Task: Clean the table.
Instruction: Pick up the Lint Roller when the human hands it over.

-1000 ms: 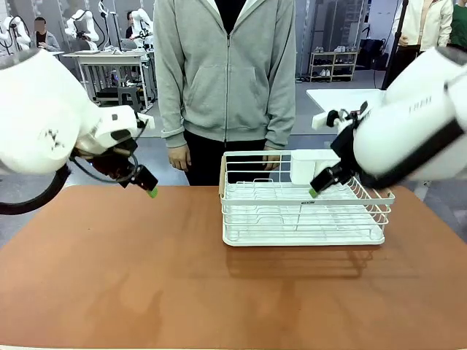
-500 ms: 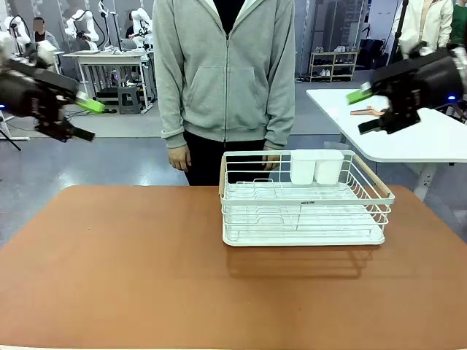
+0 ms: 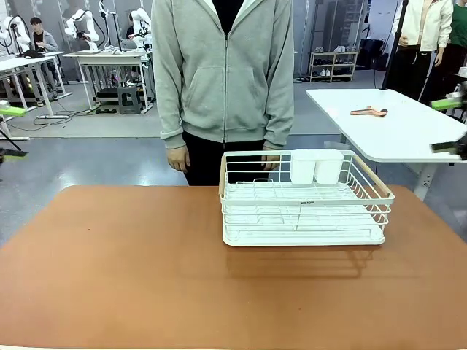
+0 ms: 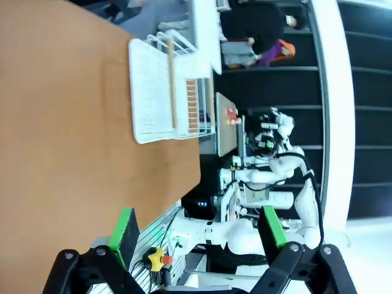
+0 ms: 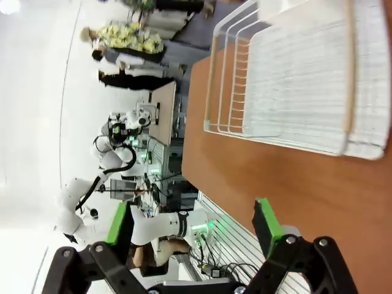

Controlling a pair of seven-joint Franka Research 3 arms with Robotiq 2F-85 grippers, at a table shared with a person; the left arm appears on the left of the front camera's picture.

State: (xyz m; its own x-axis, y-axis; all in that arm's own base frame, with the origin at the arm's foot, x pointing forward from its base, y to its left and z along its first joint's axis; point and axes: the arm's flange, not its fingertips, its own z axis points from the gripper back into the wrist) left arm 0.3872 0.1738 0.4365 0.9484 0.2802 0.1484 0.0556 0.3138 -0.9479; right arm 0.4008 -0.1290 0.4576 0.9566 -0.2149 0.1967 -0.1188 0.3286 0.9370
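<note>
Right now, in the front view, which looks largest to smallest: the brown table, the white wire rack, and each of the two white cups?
1. The table.
2. The white wire rack.
3. The left cup and right cup look alike; no ranking between them.

Ahead of me a grey floor [image 3: 95, 157] runs back to white workbenches [image 3: 109, 55] on metal legs. On my right stands a white-topped table [image 3: 394, 127], with a low shelf unit [image 3: 332, 65] farther back.
</note>
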